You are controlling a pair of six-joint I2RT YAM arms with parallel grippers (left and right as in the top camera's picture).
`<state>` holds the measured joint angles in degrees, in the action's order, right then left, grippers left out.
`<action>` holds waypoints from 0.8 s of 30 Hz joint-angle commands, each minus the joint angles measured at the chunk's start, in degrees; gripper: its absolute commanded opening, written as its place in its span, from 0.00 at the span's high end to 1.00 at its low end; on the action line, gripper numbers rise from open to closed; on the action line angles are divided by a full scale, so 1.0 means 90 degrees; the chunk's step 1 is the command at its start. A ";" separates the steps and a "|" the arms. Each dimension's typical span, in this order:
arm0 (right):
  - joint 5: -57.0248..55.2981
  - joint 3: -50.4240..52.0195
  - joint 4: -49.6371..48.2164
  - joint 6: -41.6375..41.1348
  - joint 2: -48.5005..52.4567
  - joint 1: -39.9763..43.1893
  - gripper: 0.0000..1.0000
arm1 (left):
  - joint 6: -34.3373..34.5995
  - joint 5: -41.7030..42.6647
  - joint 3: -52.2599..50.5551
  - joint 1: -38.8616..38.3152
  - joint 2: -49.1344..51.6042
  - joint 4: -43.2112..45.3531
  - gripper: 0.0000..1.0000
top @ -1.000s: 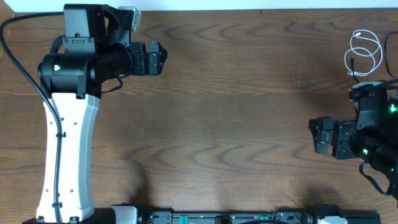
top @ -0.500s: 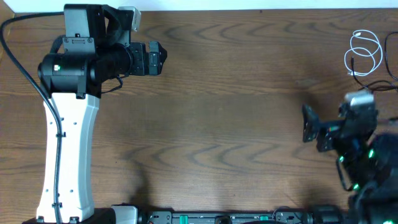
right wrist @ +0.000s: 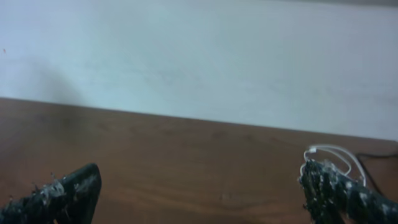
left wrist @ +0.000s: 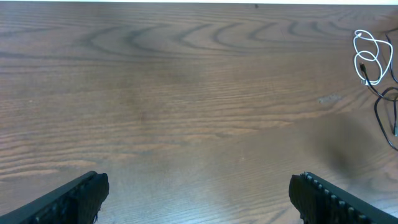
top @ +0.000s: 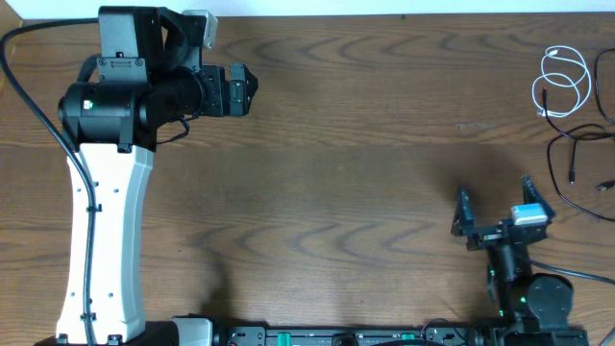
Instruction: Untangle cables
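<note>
The white cable (top: 562, 79) lies in loose loops at the table's far right edge. The black cable (top: 569, 161) lies just in front of it, running off the right side. I cannot tell whether they touch. Both show in the left wrist view, white cable (left wrist: 367, 55) and black cable (left wrist: 384, 111). My right gripper (top: 495, 204) is open and empty, to the front-left of the cables, with the white cable (right wrist: 333, 152) just behind its right finger. My left gripper (top: 245, 91) is open and empty at the far left, well away from the cables.
The left arm's white link (top: 101, 240) lies along the table's left side. The right arm's base (top: 528, 298) sits at the front edge. A pale wall (right wrist: 199, 56) stands behind the table's back edge.
My right arm has drawn back towards the front edge and swung its gripper left, uncovering the black cable. The left arm and both cables have not moved.
</note>
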<state>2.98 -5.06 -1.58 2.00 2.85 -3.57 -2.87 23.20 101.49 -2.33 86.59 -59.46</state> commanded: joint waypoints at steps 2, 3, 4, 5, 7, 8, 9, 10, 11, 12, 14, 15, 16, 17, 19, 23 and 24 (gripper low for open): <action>-0.0102 0.0527 -0.0092 0.0022 -0.0287 0.0010 0.01 | -0.0058 -0.0036 -0.0019 0.0032 0.0034 -0.0007 0.02; -0.0066 0.0529 0.0124 0.0010 -0.0287 0.0010 0.01 | -0.0058 -0.0036 -0.0019 0.0032 0.0034 -0.0007 0.02; -0.0041 0.0527 0.0187 -0.0010 -0.0287 0.0012 0.01 | -0.0058 -0.0036 -0.0019 0.0032 0.0034 -0.0007 0.02; -0.0029 0.0527 0.0306 -0.0027 -0.0287 0.0012 0.01 | -0.0058 -0.0036 -0.0019 0.0032 0.0032 -0.0007 0.02; 0.0019 0.0527 0.0471 -0.0027 -0.0287 0.0012 0.01 | -0.0058 -0.0039 -0.0019 0.0032 0.0034 -0.0007 0.02; 0.0046 0.0527 0.0612 -0.0027 -0.0287 0.0012 0.01 | -0.0058 -0.0036 -0.0019 0.0032 0.0034 -0.0007 0.02; 0.0046 0.0527 0.0636 -0.0032 -0.0282 0.0012 0.01 | -0.0058 -0.0039 -0.0019 0.0032 0.0034 -0.0007 0.02; 0.0097 0.0527 0.0624 -0.0034 -0.0267 0.0012 0.01 | -0.0058 -0.0036 -0.0019 0.0032 0.0034 -0.0007 0.02; 0.0158 0.0527 0.0627 -0.0078 -0.0267 0.0012 0.01 | -0.0058 -0.0036 -0.0019 0.0032 0.0032 -0.0007 0.02; 0.0194 0.0527 0.0617 -0.0165 -0.0257 0.0012 0.01 | -0.0058 -0.0039 -0.0019 0.0032 0.0032 -0.0007 0.02; 0.0185 0.0527 0.0617 -0.0216 -0.0255 0.0012 0.01 | -0.0058 -0.0036 -0.0019 0.0032 0.0032 -0.0007 0.02; 0.0185 0.0527 0.0617 -0.0219 -0.0255 0.0012 0.01 | -0.0058 -0.0039 -0.0019 0.0032 0.0034 -0.0007 0.02; 0.0185 0.0527 0.0617 -0.0219 -0.0255 0.0012 0.01 | -0.0058 -0.0036 -0.0019 0.0032 0.0034 -0.0007 0.02; 0.0185 0.0527 0.0617 -0.0219 -0.0255 0.0012 0.01 | -0.0058 -0.0036 -0.0019 0.0032 0.0034 -0.0007 0.02; 0.0185 0.0527 0.0617 -0.0219 -0.0255 0.0012 0.01 | -0.0058 -0.0036 -0.0019 0.0032 0.0034 -0.0007 0.02; 0.0185 0.0527 0.0617 -0.0216 -0.0255 0.0012 0.01 | -0.0058 -0.0036 -0.0019 0.0032 0.0032 -0.0007 0.02; 0.0185 0.0527 0.0617 -0.0216 -0.0255 0.0012 0.01 | -0.0058 -0.0036 -0.0019 0.0032 0.0034 -0.0007 0.02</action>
<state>4.08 -0.40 3.79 0.64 0.86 -3.57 -2.85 23.20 101.49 -2.33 86.59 -59.48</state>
